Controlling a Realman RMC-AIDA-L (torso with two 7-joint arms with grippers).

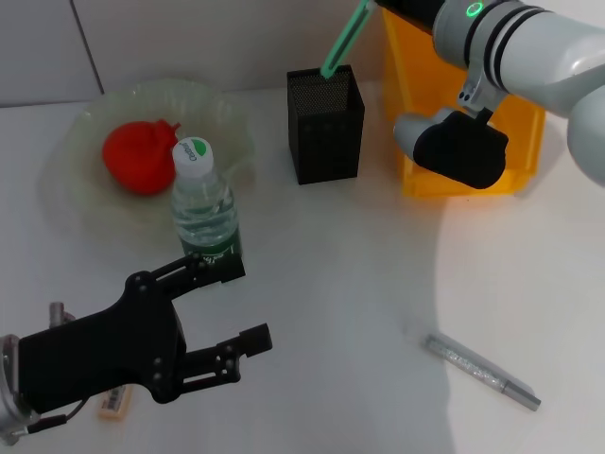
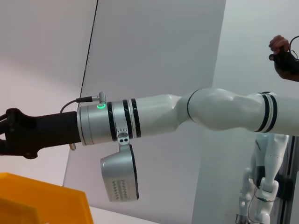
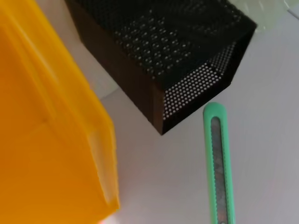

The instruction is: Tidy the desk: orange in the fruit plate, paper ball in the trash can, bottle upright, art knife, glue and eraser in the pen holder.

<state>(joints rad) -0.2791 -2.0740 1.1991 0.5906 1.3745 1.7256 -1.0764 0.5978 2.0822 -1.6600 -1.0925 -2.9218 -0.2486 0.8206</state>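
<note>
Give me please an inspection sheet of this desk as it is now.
Surface: white table, no spills seen.
Job's things: orange in fruit plate; bottle upright; art knife above pen holder; eraser lying by left hand; trash can behind right arm; paper ball not seen.
Clutter: silver pen-shaped stick lying on table.
Hands: left hand open beside bottle; right hand at head view's top edge, holding art knife.
Cables: thin cable at left wrist.
Surroundings: person's hand and second robot behind.

My other arm [image 2: 187,114] across mid-frame, trash can [image 2: 42,200] corner lower left, someone's hand [image 2: 284,57] upper right.
</note>
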